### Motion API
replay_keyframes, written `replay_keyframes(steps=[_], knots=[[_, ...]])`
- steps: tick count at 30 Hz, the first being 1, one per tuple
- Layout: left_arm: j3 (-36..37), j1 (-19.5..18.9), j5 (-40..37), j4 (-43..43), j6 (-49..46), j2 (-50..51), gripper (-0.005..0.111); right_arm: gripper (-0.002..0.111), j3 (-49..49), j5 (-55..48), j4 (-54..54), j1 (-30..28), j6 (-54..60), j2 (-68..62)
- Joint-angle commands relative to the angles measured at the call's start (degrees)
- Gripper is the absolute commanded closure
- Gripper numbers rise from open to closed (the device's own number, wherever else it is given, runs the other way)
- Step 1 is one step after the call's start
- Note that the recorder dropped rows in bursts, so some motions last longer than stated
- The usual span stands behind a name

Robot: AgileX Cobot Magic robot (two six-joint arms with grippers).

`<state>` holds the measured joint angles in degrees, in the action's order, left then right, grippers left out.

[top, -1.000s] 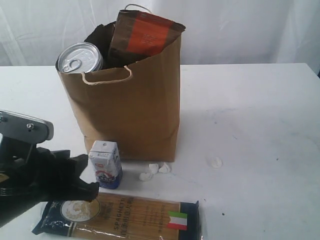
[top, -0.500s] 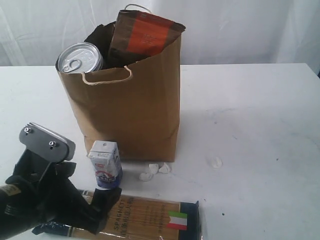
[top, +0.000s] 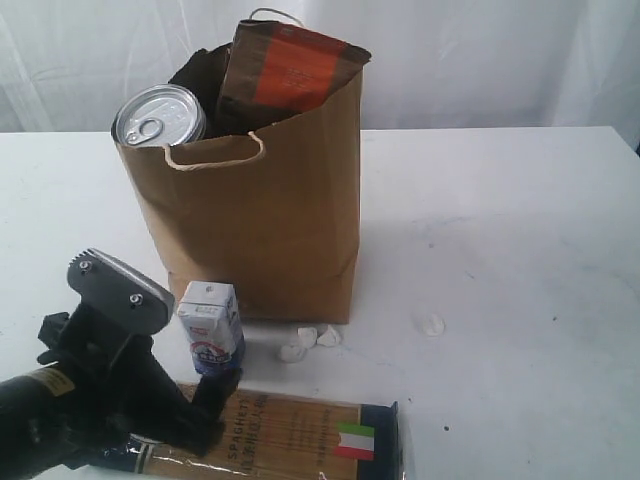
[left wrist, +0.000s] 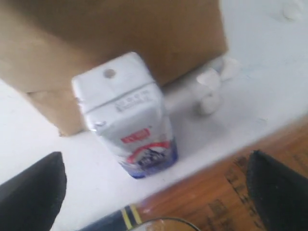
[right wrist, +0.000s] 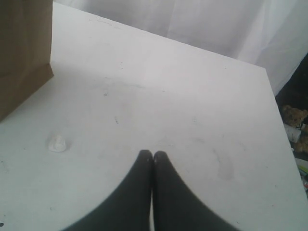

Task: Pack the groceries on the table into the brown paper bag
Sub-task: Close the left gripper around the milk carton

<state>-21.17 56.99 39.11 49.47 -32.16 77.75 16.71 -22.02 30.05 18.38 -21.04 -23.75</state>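
Note:
The brown paper bag (top: 260,220) stands upright on the table (top: 500,220). A metal can with a silver pull-tab lid (top: 158,115) and an orange-labelled brown pouch (top: 290,70) stick out of its top. A small white-blue carton (top: 212,328) (left wrist: 127,115) stands in front of the bag. The long spaghetti pack (top: 290,435) (left wrist: 216,192) lies flat at the near edge. My left gripper (top: 195,405) (left wrist: 156,187) hovers open over the pack's left end, just short of the carton, with nothing between its fingers. My right gripper (right wrist: 153,155) is shut and empty above bare tabletop.
Small white crumpled bits (top: 310,340) lie by the bag's front corner, and one more bit (top: 432,324) (right wrist: 57,143) lies further right. The bag's lower corner (right wrist: 24,72) shows in the right wrist view. A white curtain hangs behind the table.
My left gripper has opened wide. It has moved right and toward the carton, over the spaghetti pack's left end. The right gripper and the groceries have not moved.

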Motion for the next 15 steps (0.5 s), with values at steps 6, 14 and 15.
replay_keyframes(steps=[6, 14, 15], knots=[[0.43, 0.27, 14.50, -2.86, 16.08, 8.68, 0.002, 0.108, -0.17, 0.42, 0.17, -0.18, -2.23, 0.22], [0.34, 0.27, 22.88, -10.82, 29.95, 13.21, 0.002, 0.108, -0.17, 0.42, 0.17, -0.18, -2.34, 0.22], [0.34, 0.27, 23.28, -9.23, 29.81, 13.68, 0.002, 0.108, -0.17, 0.53, 0.17, -0.18, -2.34, 0.22]])
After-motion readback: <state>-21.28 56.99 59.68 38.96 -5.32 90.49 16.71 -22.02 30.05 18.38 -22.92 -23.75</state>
